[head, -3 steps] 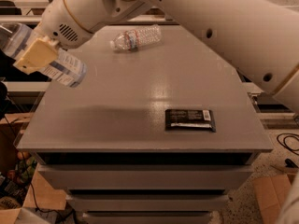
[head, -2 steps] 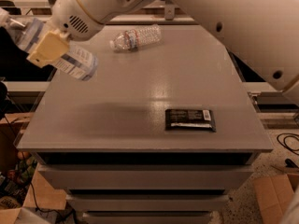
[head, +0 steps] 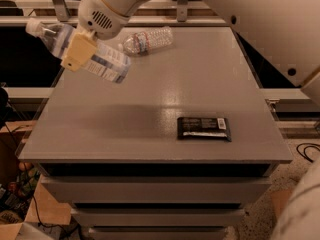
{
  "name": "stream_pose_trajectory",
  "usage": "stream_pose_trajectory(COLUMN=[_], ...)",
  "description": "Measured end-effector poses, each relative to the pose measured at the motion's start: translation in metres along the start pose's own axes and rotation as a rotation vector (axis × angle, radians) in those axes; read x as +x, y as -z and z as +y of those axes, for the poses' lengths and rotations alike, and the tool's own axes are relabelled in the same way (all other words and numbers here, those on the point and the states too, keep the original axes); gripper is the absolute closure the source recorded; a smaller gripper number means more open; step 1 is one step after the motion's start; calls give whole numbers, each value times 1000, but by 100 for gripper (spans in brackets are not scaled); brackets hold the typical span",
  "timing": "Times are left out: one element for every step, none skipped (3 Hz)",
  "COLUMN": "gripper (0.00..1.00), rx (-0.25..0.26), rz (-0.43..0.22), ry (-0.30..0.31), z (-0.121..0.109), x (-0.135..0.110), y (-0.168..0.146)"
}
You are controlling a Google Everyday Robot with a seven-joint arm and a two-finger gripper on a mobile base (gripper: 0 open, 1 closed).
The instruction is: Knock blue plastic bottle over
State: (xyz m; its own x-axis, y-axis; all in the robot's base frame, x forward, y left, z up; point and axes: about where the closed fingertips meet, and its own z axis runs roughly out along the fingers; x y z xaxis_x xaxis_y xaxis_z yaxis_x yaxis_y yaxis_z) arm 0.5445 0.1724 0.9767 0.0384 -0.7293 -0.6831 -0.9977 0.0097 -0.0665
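Note:
The blue plastic bottle (head: 106,65), large and clear with a white cap and a pale blue-and-white label, hangs tilted in the air over the table's left rear part. Its cap points up and to the left, past the table's left edge. My gripper (head: 78,51), with a tan finger pad across the bottle's middle, is shut on it. The white arm reaches in from the upper right. The bottle's base end hovers just above the grey tabletop (head: 150,99).
A smaller ridged clear bottle (head: 148,40) with a red-blue label lies on its side at the back of the table. A black snack packet (head: 204,128) lies flat at the front right. Cardboard boxes (head: 15,184) stand on the floor to the left.
My gripper has carried the tilted bottle to the right, from beyond the table's left edge to over its left rear part. The other objects have not moved.

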Motion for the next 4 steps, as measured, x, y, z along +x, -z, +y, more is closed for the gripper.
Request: stream_pose_trajectory(gripper=[100, 100, 100, 100], rx=[9, 11, 18, 18], rz=[124, 253, 360, 439], ry=[-47, -94, -128, -143], z=[-8, -8, -4, 1], x=[29, 57, 80, 95], y=[-4, -14, -30, -51])
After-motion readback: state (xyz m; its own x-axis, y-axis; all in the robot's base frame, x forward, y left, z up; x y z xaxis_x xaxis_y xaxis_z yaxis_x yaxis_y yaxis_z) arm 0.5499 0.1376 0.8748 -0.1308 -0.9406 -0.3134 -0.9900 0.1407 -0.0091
